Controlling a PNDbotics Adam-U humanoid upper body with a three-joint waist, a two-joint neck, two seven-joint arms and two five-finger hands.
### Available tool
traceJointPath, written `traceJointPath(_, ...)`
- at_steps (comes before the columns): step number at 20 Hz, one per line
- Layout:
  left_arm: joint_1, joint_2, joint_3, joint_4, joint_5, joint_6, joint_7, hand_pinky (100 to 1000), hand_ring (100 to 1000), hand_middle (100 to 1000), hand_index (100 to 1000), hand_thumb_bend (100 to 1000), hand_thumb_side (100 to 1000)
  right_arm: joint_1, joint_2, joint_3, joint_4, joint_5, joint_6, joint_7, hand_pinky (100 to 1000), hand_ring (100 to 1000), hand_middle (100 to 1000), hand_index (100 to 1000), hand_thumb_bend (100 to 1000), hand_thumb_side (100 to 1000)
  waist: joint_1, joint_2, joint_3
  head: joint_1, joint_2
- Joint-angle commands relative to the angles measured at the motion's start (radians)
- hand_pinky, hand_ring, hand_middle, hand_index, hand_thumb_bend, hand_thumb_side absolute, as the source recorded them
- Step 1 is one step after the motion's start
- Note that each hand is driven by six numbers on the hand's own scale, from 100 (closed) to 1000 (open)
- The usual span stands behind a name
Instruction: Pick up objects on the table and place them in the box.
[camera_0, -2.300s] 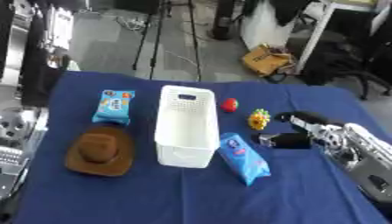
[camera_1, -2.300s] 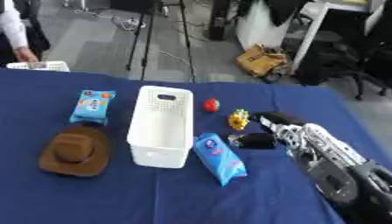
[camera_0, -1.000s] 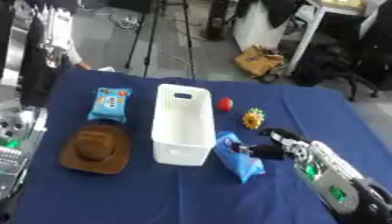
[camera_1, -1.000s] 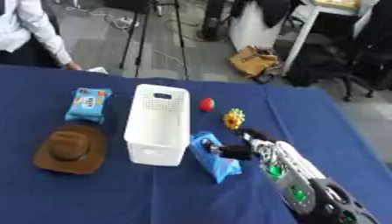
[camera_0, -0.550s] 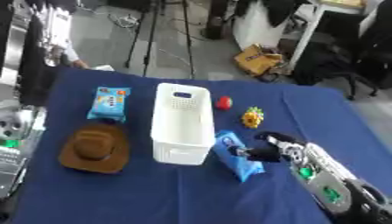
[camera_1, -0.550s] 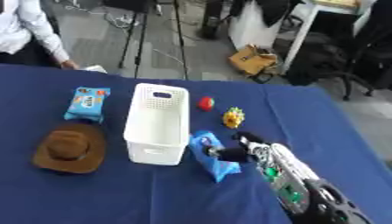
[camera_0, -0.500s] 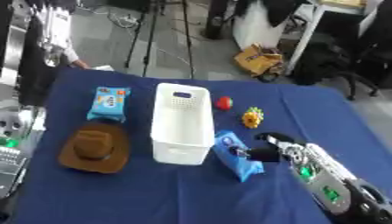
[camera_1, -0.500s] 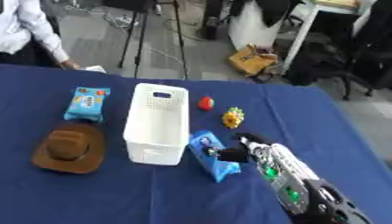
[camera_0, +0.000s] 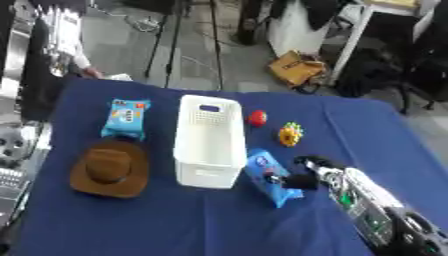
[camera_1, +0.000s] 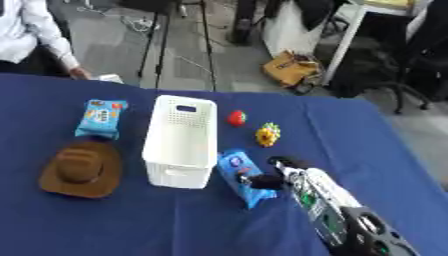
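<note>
A white basket (camera_0: 210, 142) stands upright mid-table. Just to its right lies a blue packet (camera_0: 269, 176), flat on the blue cloth. My right hand (camera_0: 308, 173) comes in from the lower right and touches the packet's right edge; its grip is not clear. A red ball (camera_0: 256, 118) and a yellow toy (camera_0: 290, 135) lie beyond the packet, apart from the hand. Left of the basket sit a second blue packet (camera_0: 128, 117) and a brown hat (camera_0: 109, 168). My left hand shows at the left edge of the left eye view.
The blue-covered table (camera_0: 201, 225) has open cloth along its front. Grey parts of my left arm stand at the left edge. Beyond the far edge are a tripod, chairs and a brown bag (camera_0: 297, 70) on the floor.
My right hand has come in from the right side of the table to the blue packet beside the basket. Over the last half second it has still been moving there; the packet still lies flat.
</note>
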Motion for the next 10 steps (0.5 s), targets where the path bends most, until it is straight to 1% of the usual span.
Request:
traceJointPath(1, -0.017, 0.005, 0.0, -0.014, 0.005, -0.001, -0.005, 1000, 1000, 935, 1000, 100, 999, -0.02, -0.005, -0.019, 0.016, 0.013, -0.013, 0.002, 943, 1000, 1000, 1000, 648, 803, 0.01, -0.014, 0.002, -0.006, 0.001)
traceJointPath(10, -0.025, 0.002, -0.001, -0.014, 0.005, -0.002, -0.01, 1000, 1000, 935, 1000, 100, 998, -0.029, 0.007, -0.025, 0.061, 0.014, -0.032, 0.012, 942, 1000, 1000, 1000, 675, 773, 0.017, -0.012, 0.009, -0.004, 0.003)
